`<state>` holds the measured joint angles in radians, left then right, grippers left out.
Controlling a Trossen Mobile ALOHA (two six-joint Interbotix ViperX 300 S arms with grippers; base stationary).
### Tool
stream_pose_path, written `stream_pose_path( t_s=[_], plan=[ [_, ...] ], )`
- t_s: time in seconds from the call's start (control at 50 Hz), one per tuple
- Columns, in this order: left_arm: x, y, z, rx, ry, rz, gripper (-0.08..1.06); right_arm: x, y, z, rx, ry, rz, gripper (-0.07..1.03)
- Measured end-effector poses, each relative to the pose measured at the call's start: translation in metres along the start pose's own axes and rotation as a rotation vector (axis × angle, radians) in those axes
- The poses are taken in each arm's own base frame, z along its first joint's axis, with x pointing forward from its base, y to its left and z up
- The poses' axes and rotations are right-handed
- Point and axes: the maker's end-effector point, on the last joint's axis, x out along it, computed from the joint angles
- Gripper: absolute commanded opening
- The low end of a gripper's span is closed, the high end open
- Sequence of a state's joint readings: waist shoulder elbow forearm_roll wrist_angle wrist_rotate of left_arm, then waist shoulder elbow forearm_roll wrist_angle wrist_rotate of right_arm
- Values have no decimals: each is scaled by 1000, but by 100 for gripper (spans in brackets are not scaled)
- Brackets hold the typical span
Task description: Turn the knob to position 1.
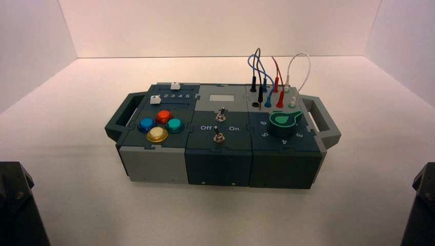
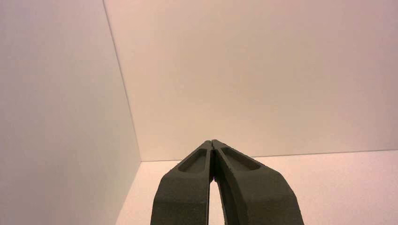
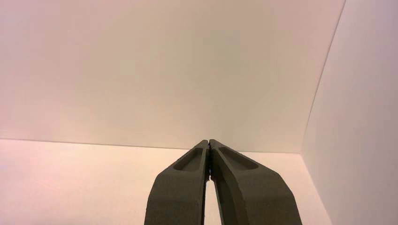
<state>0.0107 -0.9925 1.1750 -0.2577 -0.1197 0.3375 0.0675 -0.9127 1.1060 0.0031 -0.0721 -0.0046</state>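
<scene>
The knob (image 1: 283, 123) is a round dark-teal dial with a bright green teardrop top, on the right end of the box (image 1: 220, 159), ringed by white numerals. Its pointer tip aims toward the box's right rear. Both arms are parked at the bottom corners of the high view, left arm (image 1: 18, 205) and right arm (image 1: 420, 205), far from the box. In the left wrist view my left gripper (image 2: 212, 142) is shut with nothing in it, facing a bare corner. My right gripper (image 3: 208, 141) is likewise shut on nothing, and neither wrist view shows the box.
Behind the knob, black, blue, red and white wires (image 1: 272, 77) plug into sockets. Two metal toggle switches (image 1: 220, 125) stand at the middle. Blue, red, teal and yellow push buttons (image 1: 160, 124) and white sliders (image 1: 164, 92) fill the left end. Handles (image 1: 323, 120) stick out at both ends.
</scene>
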Motion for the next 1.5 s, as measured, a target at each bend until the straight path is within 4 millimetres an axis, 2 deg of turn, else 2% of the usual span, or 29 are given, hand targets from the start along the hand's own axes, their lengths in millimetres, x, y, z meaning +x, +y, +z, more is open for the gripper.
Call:
stream_pose_path(
  t_s=[0.46,0.68,0.98,1.18,1.32,1.5],
  plan=[
    [0,-1,-4,-2,25,-7,-3,0,0,-6,3,34,0,-2],
    [1,-9,-6,0,70,-47,-3,0,1,-8,12,101,2,-2],
    [-1,-39,-2,18,148,-181,-3,-4,5,-4,52,232,19,-2],
    [-7,-65,-7,41,257,-306,-3,-6,28,-7,29,338,102,-2],
    [-13,-87,-4,68,329,-408,-3,-7,47,-19,5,444,170,-2],
    [-17,-116,-10,110,461,-534,-3,-8,68,-42,-20,613,238,-2]
  ],
)
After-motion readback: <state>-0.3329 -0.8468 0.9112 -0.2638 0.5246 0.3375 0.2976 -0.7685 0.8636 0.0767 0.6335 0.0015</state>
